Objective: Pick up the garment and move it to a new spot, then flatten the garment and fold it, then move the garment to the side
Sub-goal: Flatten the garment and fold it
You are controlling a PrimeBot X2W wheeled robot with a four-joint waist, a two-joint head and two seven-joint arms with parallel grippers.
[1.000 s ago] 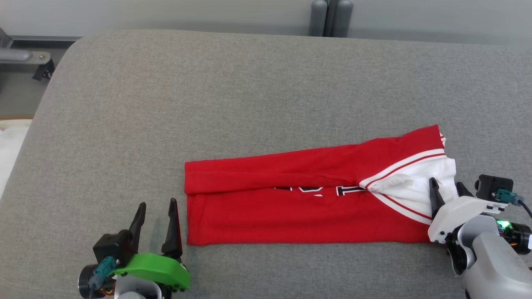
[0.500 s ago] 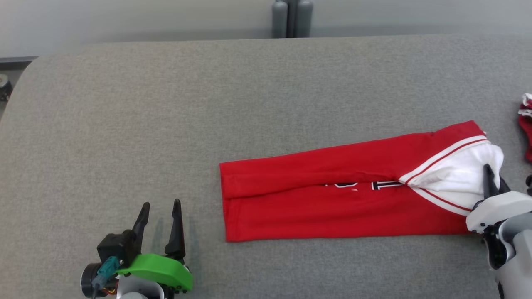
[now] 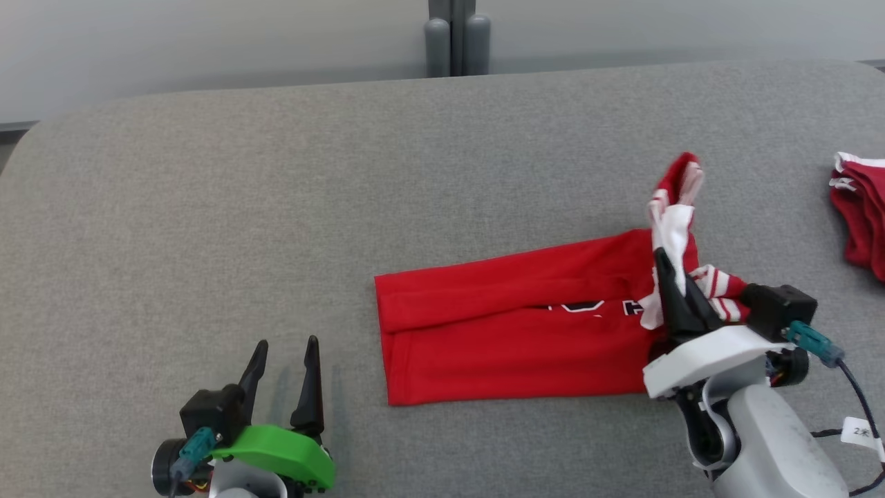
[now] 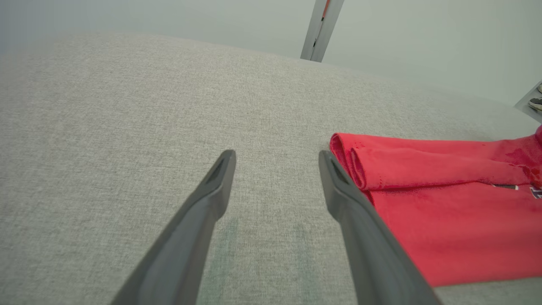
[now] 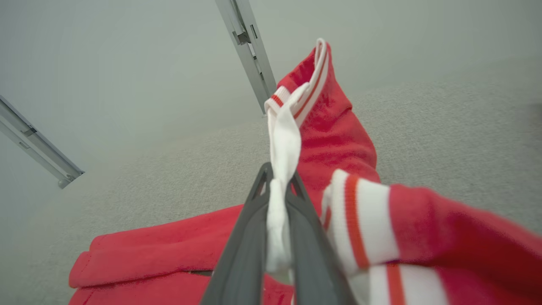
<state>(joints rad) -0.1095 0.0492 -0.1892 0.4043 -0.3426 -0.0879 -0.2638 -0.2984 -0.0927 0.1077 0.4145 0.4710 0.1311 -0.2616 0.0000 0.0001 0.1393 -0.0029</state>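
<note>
The garment (image 3: 511, 332) is red with white striped trim, folded into a long strip on the grey padded table (image 3: 242, 207). My right gripper (image 3: 662, 257) is shut on its white neck end, which is lifted off the table and stands up above the strip's right part. The right wrist view shows the white cloth pinched in that gripper (image 5: 277, 178), with the red garment (image 5: 334, 127) rising beyond it. My left gripper (image 3: 286, 344) stands open and holds nothing at the lower left, just left of the strip's left end. In the left wrist view this gripper (image 4: 276, 156) sits beside the garment (image 4: 444, 203).
Another red and white cloth (image 3: 861, 221) lies at the table's right edge. Grey posts (image 3: 456, 41) stand behind the table's far edge. Bare grey surface spreads over the left and back of the table.
My right gripper has shut on the garment's white end, lifted it and drawn it leftward over the strip. The head camera has turned right. The left gripper has stayed open.
</note>
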